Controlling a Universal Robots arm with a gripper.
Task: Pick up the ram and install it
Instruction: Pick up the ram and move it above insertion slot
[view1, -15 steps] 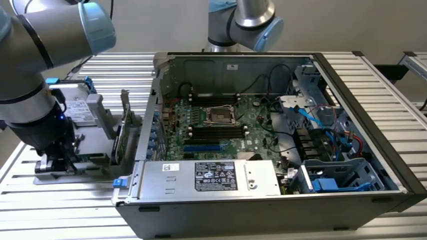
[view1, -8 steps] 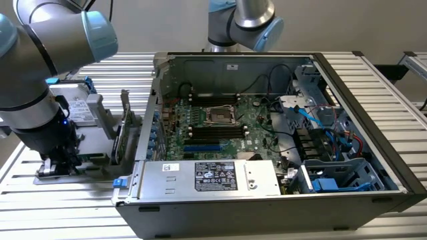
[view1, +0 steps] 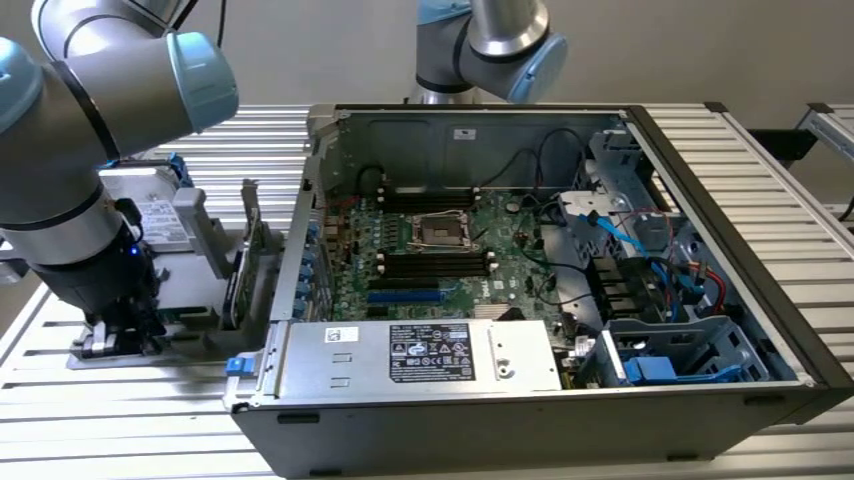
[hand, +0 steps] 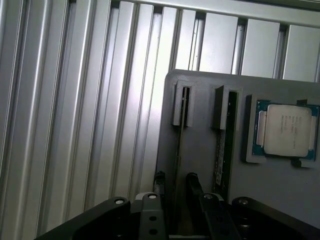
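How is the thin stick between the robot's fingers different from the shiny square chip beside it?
The ram stick is long and thin and stands on its edge in a slot; the chip is square and lies flat. The ram stick sits between the fingers of the open gripper; the chip lies off to the side. Both rest in the same grey holder.

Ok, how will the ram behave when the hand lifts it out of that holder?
The ram stands on edge, very thin, in a slot of the grey holder, so it is probably light and stiff but fragile. Seated in that slot, it may bind if pulled askew. The open hand straddles it; such narrow faces could slip.
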